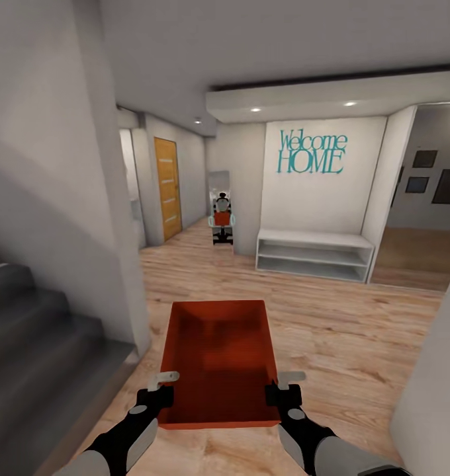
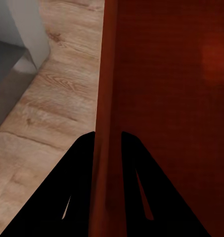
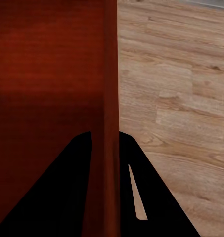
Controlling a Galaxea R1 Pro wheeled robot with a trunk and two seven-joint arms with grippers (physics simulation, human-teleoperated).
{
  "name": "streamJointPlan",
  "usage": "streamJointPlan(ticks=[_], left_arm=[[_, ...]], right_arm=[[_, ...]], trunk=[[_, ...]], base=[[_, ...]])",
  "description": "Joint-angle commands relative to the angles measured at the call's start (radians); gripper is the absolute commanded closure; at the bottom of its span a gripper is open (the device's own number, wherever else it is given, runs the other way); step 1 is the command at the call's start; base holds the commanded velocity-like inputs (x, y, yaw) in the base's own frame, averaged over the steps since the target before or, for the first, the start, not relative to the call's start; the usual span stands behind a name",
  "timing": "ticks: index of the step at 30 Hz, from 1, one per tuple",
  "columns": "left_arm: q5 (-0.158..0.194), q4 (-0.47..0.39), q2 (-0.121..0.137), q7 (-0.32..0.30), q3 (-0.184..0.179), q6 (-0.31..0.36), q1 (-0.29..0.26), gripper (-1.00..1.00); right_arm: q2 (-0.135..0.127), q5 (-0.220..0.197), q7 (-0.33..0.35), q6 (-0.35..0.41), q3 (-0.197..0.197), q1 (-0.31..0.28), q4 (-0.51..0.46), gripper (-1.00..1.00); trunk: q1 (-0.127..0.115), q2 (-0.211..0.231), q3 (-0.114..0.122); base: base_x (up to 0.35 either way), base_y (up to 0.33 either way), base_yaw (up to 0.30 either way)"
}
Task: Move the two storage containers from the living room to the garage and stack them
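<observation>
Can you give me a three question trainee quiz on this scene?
1. True or false: both end effectors pinch the bin walls.
2. What flooring lies under the bin: A wood planks, B concrete, C carpet?
3. What words are on the far wall?

Key: 1 true: left end effector and right end effector each clamp a side wall. 2 A, wood planks. 3 Welcome HOME sign.

One sign can be read: the words "Welcome HOME" [image 1: 312, 152] in teal letters (two lines, "Welcome" above "HOME") on the white wall [image 1: 324, 198] over the low white shelf [image 1: 314, 254]. Nothing else bears legible writing.
</observation>
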Motion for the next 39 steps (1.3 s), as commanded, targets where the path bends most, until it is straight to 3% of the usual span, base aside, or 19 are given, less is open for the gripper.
streamJointPlan(ticks=[1, 39], left_arm=[[0.0, 0.0, 0.0, 0.027, 0.009, -0.004, -0.001, 1.0], [0.0, 0.0, 0.0, 0.027, 0.009, -0.004, -0.001, 1.0]], right_arm=[[0.016, 0.009, 0.006, 0.002, -0.014, -0.001, 0.0, 1.0], [0.016, 0.007, 0.006, 0.002, -0.013, -0.001, 0.0, 1.0]], trunk=[[0.001, -0.001, -0.002], [0.001, -0.001, -0.002]], base=[[0.322, -0.026, 0.0], [0.322, -0.074, 0.0]])
